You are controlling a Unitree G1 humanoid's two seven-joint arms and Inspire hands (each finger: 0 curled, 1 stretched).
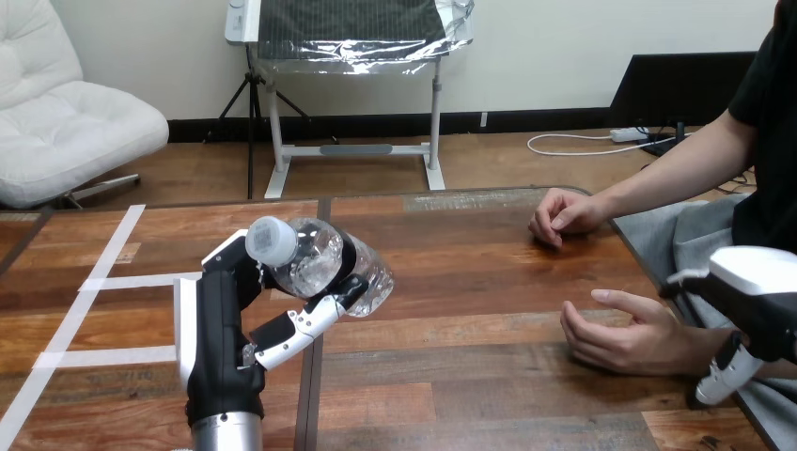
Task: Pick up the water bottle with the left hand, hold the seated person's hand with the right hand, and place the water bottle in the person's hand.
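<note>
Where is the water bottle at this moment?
In the head view the water bottle is left of centre, tilted in the left hand, whose fingers curl round it, apart from the person's nearer hand.

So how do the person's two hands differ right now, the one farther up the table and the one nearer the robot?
The person's farther hand rests knuckles-up on the brown wooden table, loosely curled; the person's nearer hand is turned on its side, cupped open. The farther hand lies apart from the robot; the nearer hand's wrist sits right by the robot's right hand. Both are empty.
</note>
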